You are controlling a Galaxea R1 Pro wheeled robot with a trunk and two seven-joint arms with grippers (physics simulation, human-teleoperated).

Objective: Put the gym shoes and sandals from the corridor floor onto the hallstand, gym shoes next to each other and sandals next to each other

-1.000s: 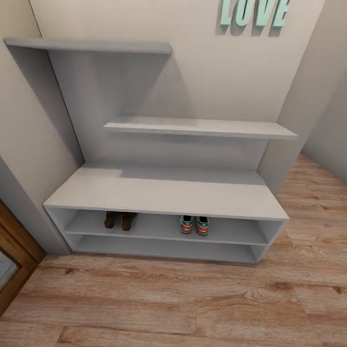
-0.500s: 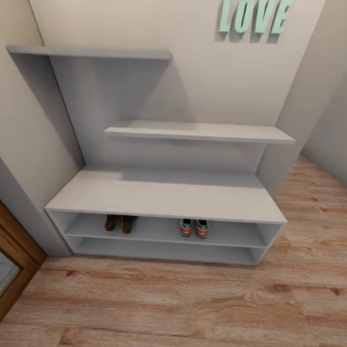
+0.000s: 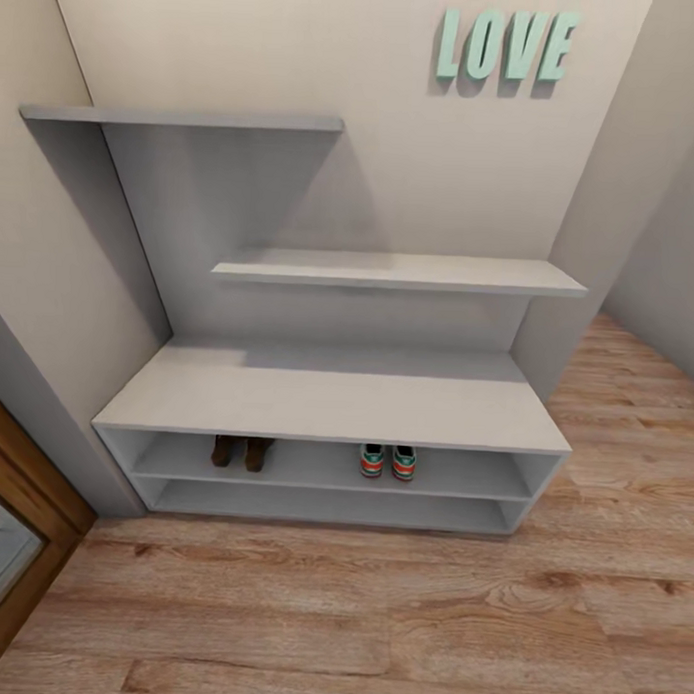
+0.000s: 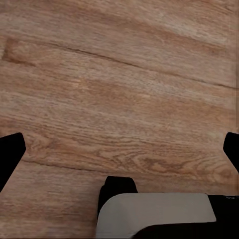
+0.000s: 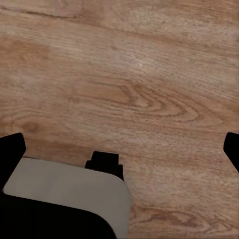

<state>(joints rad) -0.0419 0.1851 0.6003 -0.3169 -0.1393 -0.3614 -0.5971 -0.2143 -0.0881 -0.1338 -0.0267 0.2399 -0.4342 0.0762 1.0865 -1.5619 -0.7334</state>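
My left pincer (image 4: 119,149) and right pincer (image 5: 119,149) gape wide over grained floor (image 3: 378,618); hallstand (image 3: 335,402) upper tier holds brown sandals (image 3: 239,451) and sneakers (image 3: 387,461).

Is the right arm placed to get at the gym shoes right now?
Probably not: the gym shoes sit back in the hallstand's upper tier under the bench top, while the right gripper hangs open over floor.

The bench top of the hallstand (image 3: 335,402) hides all but the heel ends of the two sandals (image 3: 239,451) and the two gym shoes (image 3: 387,460) on the upper tier. At eight o'clock in the head view, a wood-framed panel (image 3: 20,536) is cut by the edge. In each wrist view the black fingertips (image 4: 10,152) (image 5: 11,148) are clipped at the side edges.
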